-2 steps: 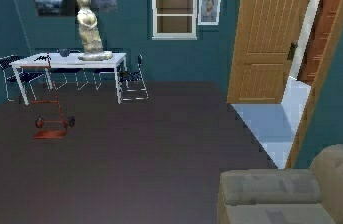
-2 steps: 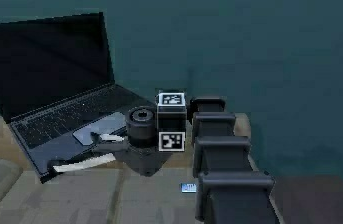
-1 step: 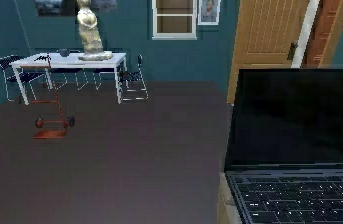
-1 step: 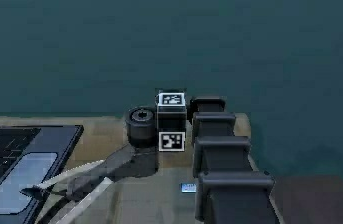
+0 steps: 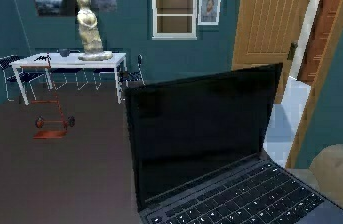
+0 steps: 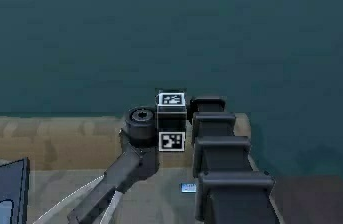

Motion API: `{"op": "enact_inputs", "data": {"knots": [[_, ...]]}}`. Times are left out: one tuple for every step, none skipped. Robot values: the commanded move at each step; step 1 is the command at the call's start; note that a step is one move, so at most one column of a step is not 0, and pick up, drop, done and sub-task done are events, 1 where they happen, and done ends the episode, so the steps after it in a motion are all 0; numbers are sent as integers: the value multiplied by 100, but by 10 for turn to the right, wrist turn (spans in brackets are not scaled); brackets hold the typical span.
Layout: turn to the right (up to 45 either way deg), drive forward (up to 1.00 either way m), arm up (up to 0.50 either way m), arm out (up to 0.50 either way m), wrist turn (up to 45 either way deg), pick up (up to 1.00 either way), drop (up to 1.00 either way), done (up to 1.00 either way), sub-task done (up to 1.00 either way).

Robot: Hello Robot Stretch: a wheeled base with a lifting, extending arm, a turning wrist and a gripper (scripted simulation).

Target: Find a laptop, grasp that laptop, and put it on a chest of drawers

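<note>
A laptop (image 5: 214,150) stands with its lid up, very close in the forward view's lower middle, its screen dark and its keyboard at the bottom edge. One corner of the laptop (image 6: 1,195) shows at the arm side view's bottom left. The arm (image 6: 224,160) rises from the bottom edge, with two white marker squares (image 6: 171,120) at its far end. The gripper (image 6: 84,208) slants from its round dark body down and left toward the laptop's corner, over a tan padded surface (image 6: 49,140). I cannot tell whether it holds anything.
A white table (image 5: 69,62) with dark chairs and a pale statue (image 5: 89,35) stands at the back left. A red hand truck stands on the dark floor. A wooden door (image 5: 269,40) and a doorway are on the right, and a tan cushion (image 5: 341,168) at the lower right.
</note>
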Motion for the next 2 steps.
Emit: {"op": "enact_inputs", "data": {"knots": [[0, 0, 0, -10, 0, 0, 0, 0, 0], [-450, 0, 0, 0, 0, 0, 0, 0, 0]]}}
